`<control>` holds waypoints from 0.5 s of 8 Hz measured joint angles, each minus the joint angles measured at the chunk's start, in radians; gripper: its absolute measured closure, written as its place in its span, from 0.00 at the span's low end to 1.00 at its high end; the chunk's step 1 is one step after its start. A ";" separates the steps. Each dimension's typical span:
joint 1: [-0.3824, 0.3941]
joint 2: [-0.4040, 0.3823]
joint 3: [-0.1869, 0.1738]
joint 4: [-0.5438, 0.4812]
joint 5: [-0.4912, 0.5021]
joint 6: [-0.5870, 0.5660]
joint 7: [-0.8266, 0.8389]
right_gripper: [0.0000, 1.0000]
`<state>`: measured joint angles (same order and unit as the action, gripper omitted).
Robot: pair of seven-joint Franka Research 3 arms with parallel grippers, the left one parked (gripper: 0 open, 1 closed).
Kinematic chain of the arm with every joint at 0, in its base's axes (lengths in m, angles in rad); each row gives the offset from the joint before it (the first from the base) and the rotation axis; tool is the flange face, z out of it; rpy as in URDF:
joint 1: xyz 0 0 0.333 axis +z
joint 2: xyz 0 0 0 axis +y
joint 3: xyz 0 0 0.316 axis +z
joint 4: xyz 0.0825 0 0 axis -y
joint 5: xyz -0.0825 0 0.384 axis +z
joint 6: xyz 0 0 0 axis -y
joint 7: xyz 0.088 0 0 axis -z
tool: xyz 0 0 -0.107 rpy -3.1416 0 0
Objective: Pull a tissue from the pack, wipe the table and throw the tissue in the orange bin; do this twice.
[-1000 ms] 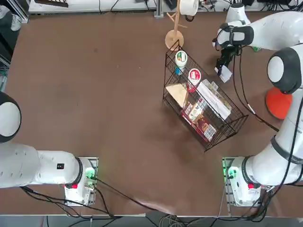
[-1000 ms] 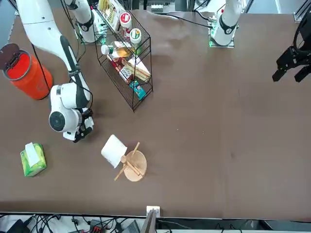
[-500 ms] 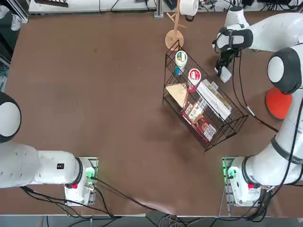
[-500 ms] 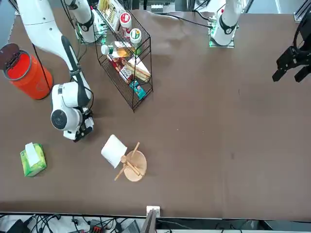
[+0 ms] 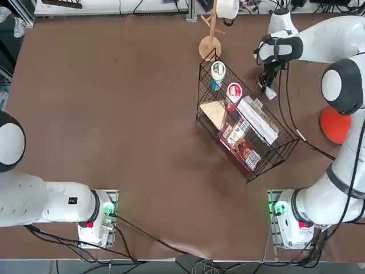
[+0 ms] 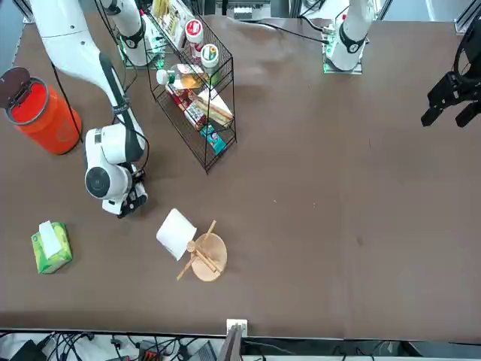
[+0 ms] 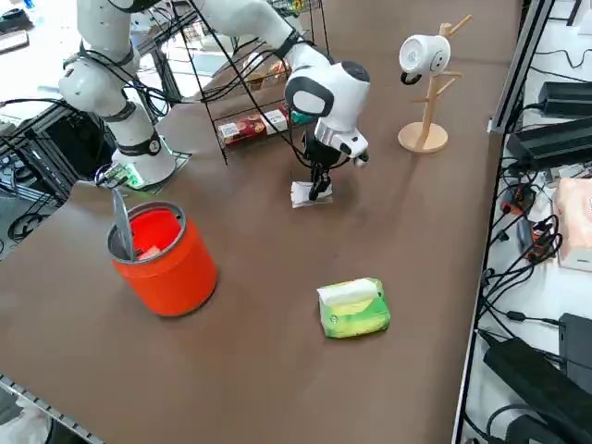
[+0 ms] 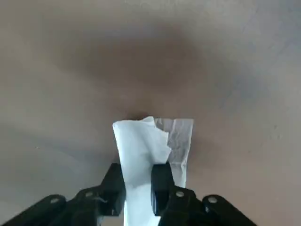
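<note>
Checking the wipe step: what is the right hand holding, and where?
The right hand pinches a white tissue by one end; the rest lies against the table.

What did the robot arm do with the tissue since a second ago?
The right gripper held the tissue in place on the table, squeezing tighter on it. The pack, orange bin and basket stayed put.

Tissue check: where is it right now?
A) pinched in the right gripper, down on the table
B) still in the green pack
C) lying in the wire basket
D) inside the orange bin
A: the wrist view shows the tissue pinched between the fingers of the right gripper, and the side view has it on the table, apart from the pack and the bin.
</note>
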<state>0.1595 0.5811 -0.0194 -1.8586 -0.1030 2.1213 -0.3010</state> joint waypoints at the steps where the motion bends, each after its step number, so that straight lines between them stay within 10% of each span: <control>1: 0.000 0.000 0.000 0.000 -0.008 0.002 0.001 0.72; 4: -0.001 -0.001 -0.005 -0.002 -0.023 0.015 0.004 0.87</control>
<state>0.1588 0.5799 -0.0241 -1.8611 -0.1256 2.1363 -0.2965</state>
